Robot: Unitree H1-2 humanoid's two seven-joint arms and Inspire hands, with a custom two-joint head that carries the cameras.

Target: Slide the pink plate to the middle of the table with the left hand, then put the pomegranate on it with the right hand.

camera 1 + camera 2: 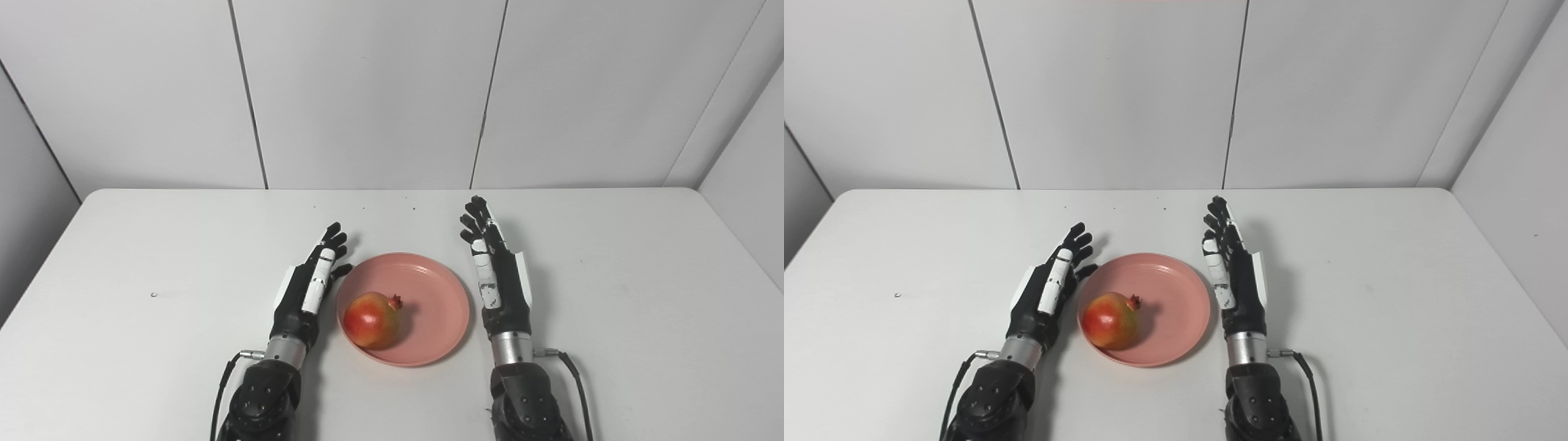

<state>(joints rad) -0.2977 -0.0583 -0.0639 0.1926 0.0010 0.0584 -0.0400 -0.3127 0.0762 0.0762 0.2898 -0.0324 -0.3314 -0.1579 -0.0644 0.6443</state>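
Left eye view: pink plate mid-table, pomegranate resting on its near-left part. Left hand just beside plate's left rim, fingers spread, holding nothing. Right eye view: right hand just beside right rim, fingers extended, empty.

**Plate hemmed in on both sides**

The pink plate is flanked closely — the left hand just beside its left rim, the right hand just beside its right. The pomegranate occupies the plate's near-left part. Bare white table is left beyond the plate and outside both arms — passage there is unobstructed.
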